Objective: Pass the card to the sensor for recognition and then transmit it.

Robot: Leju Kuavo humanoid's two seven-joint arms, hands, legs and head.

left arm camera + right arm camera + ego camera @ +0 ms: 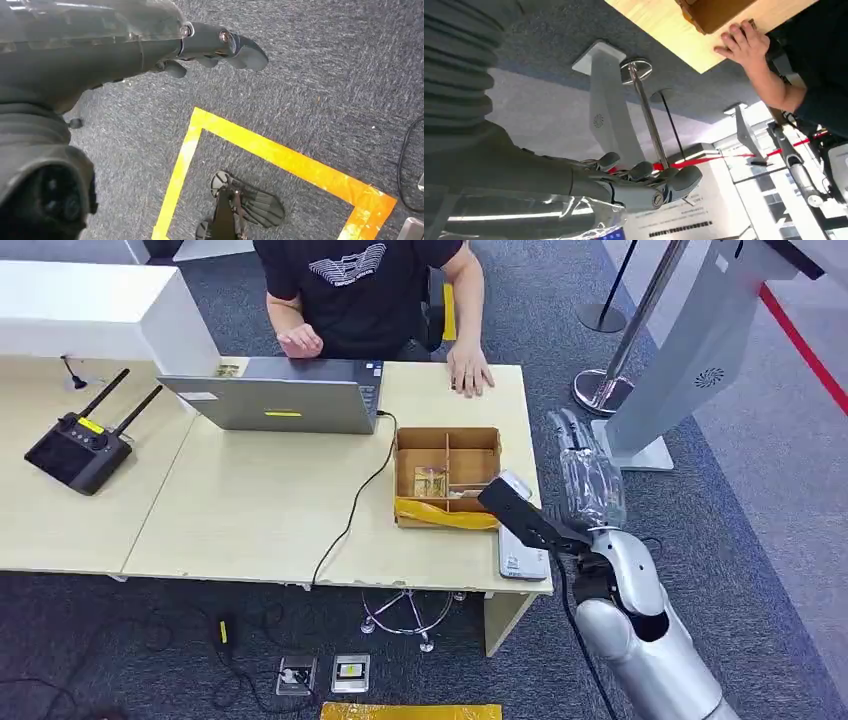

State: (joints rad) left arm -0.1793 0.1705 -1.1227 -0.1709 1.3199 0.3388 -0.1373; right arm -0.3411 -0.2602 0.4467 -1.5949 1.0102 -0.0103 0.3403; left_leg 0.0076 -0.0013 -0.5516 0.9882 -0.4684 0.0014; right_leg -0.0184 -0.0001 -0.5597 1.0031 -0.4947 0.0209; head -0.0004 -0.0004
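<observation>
Fingers (644, 172) of the right hand (639, 182) spread, loosely extended, holding nothing; hand raised beside the tabletop's (250, 510) right edge, off the surface, wrapped in clear plastic in head view (590, 480). Left hand (200, 45) hangs over grey carpet with yellow floor tape (280, 157), fingers (240, 50) lightly curled, nothing in them. Cards (430, 482) sit in a compartment of the brown cardboard box (447, 478) with yellow tape on its near side. Grey sensor device (520, 550) lies just beside the box at the near right corner. Laptop (275, 395) farther back, person's hand (468, 370) flat on tabletop, black controller with antennas (85, 440) at left.
</observation>
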